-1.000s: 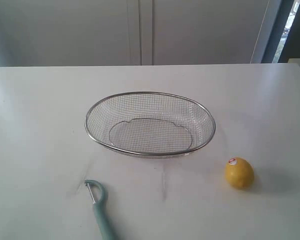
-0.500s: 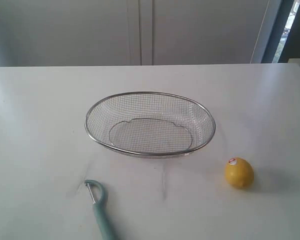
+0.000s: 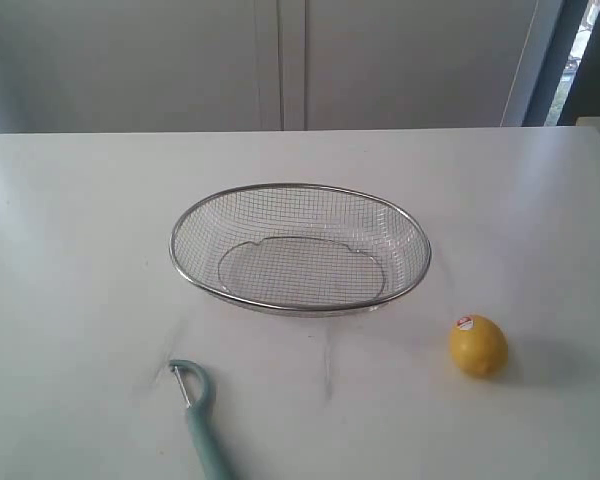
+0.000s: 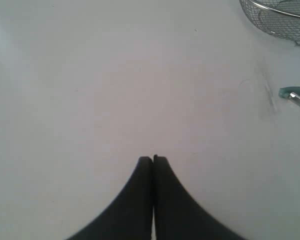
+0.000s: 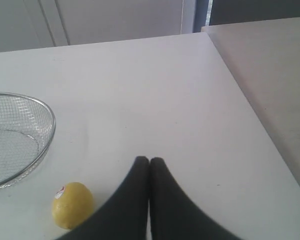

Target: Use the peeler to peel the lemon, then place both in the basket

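In the exterior view we see a white table (image 3: pixel 70 250) with the wire-mesh basket (image 3: pixel 172 250) at its middle. The lemon (image 3: pixel 478 346) sits near the basket's right end, bare tabletop between them. Its red-and-white sticker (image 3: pixel 465 323) faces up, the print too small to read. The peeler (image 3: pixel 202 415) lies on the near left, its blade head towards the basket and its handle running off the frame's edge.

In the left wrist view, the left gripper (image 4: pixel 152 159) is pressed closed over bare table, holding nothing.

In the right wrist view, the right gripper (image 5: pixel 149 160) is likewise closed and holds nothing, with the lemon near it.
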